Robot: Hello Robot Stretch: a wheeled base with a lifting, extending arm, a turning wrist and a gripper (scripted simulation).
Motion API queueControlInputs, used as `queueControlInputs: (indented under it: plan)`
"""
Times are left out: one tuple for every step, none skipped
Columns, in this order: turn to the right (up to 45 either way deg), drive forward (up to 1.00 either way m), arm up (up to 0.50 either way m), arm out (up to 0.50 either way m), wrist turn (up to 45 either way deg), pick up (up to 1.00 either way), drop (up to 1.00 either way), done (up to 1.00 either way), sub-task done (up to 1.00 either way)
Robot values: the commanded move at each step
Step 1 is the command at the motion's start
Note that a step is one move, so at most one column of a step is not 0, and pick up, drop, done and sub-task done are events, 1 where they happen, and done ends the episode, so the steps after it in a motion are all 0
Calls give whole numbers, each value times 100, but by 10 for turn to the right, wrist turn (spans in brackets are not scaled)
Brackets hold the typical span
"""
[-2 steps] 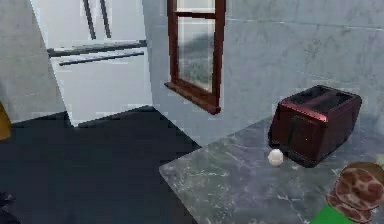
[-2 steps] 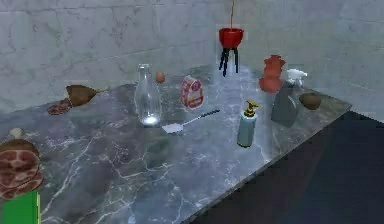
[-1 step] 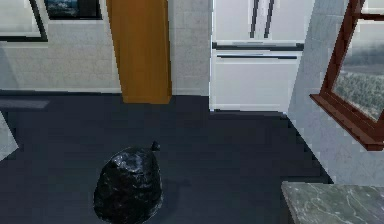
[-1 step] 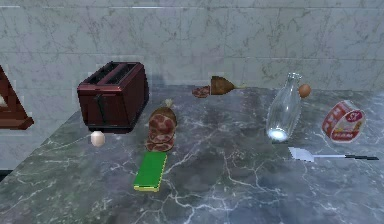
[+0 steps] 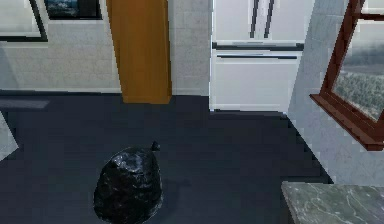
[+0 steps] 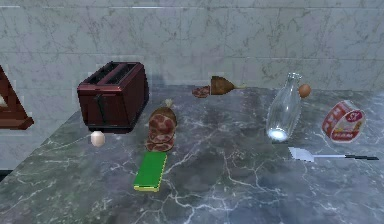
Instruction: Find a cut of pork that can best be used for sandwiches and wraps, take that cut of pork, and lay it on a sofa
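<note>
On the grey marble countertop (image 6: 230, 175) in the arm side view, a mottled red-brown roll of meat (image 6: 162, 127) stands near the middle, just right of a dark red toaster (image 6: 114, 95). Farther back by the wall lies a brown, leg-shaped piece of meat (image 6: 219, 86) with a small brown scrap (image 6: 201, 92) beside it.
On the counter are a green flat block (image 6: 152, 171), a pale egg (image 6: 97, 139), a glass bottle (image 6: 284, 108), a brown egg (image 6: 304, 90), a red-and-white tin (image 6: 343, 121) and a utensil (image 6: 330, 156). The forward view has dark floor, a black rubbish bag (image 5: 128, 186), an orange door (image 5: 140, 50), a white fridge (image 5: 255, 55) and a window (image 5: 355, 70).
</note>
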Motion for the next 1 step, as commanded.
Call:
queueControlInputs:
  plan:
    - [0,0,38,0,0,0,0,0,0]
